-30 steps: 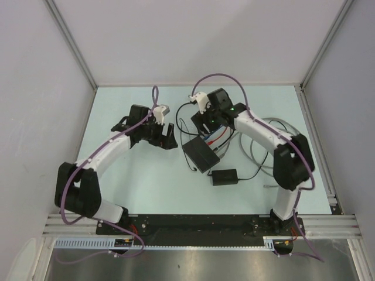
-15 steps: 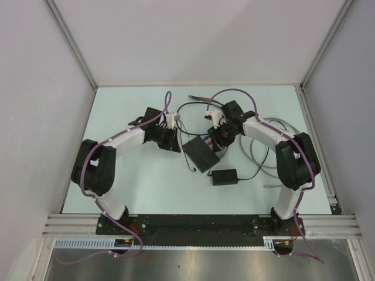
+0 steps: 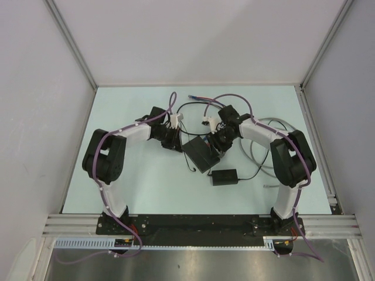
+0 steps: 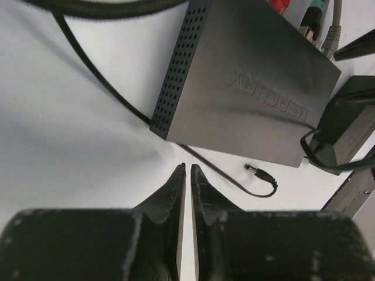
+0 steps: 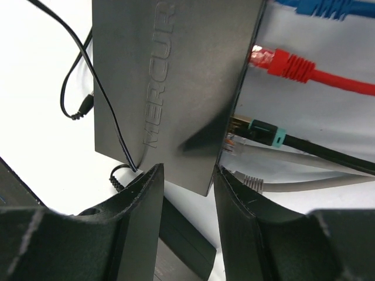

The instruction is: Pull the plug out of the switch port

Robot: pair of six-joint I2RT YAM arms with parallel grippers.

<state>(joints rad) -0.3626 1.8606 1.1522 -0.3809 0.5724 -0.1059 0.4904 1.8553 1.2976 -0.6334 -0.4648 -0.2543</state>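
Within the last second the left arm has been folded in from the 10 o'clock side of the desk (image 3: 146,193), and the left claw (image 4: 188,170) has been brought from wide open to pressed almost together, with nothing pinched. It is still moving, just short of the left corner of the switch (image 4: 246,88). Over the same interval the right arm has been drawn back off the far side of the switch, and the right claw (image 5: 187,168) has been narrowed to a half spread. Its fingers (image 5: 140,205) are seen to either side of a switch corner, and no cable is gripped. The switch lies at the centre of the desk, with the adapter (image 3: 224,177) at its 5 o'clock and a loose barrel plug (image 4: 258,172) beside it. Along the port edge (image 5: 233,105), at 3 o'clock in the right wrist view, the red plug (image 5: 281,58) is seen still seated. The extraction is therefore judged not yet begun. Both claws are judged to be positioned only, and the right claw must be shifted onto a plug before any pull.
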